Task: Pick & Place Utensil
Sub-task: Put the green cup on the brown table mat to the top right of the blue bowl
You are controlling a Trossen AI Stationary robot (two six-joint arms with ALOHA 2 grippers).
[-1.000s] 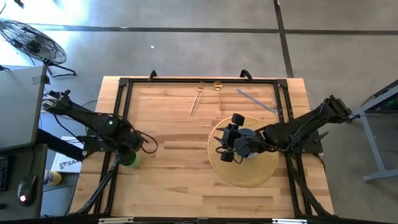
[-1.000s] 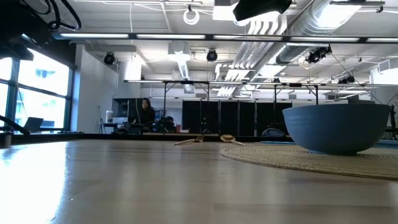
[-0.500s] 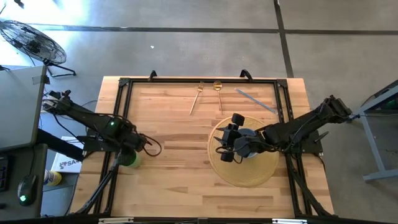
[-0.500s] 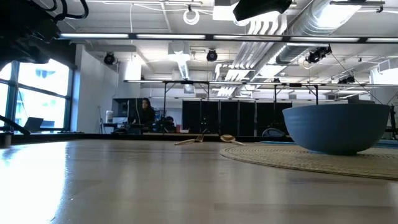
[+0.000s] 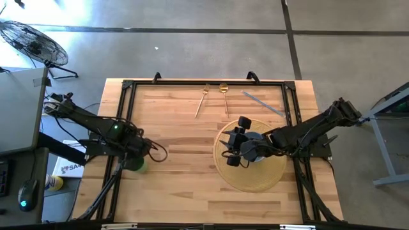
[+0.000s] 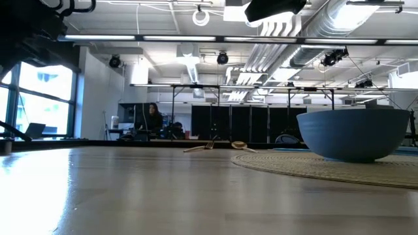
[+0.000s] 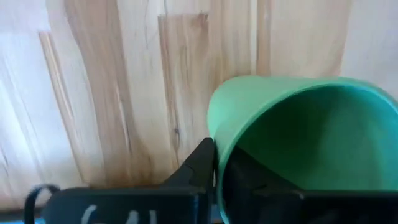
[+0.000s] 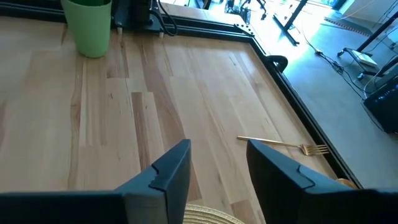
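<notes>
A green cup (image 5: 134, 164) stands upright on the table near its left edge, also seen in the right wrist view (image 8: 91, 26). My left gripper (image 7: 217, 163) is shut on its rim. A gold fork (image 5: 202, 100), a gold spoon (image 5: 224, 96) and a blue straw (image 5: 262, 103) lie flat near the far edge. My right gripper (image 8: 217, 168) is open and holds nothing. It hovers over the blue bowl (image 6: 353, 134), which sits on a round woven mat (image 5: 255, 182). My left gripper pinches the cup's wall at the rim (image 7: 214, 127), with one finger (image 7: 198, 167) outside and the other (image 7: 249, 182) inside. The fingers come from above, slanting down. The cup stays upright with its base on the table.
Black frame rails (image 5: 204, 83) run along the table's far, left and right edges. Bare wood (image 5: 179, 147) lies between the cup and the mat. A person shows far off in the room behind (image 6: 151, 119).
My left gripper has shifted slightly at the green cup and now covers more of it in the high view. The cup stands where it was.
</notes>
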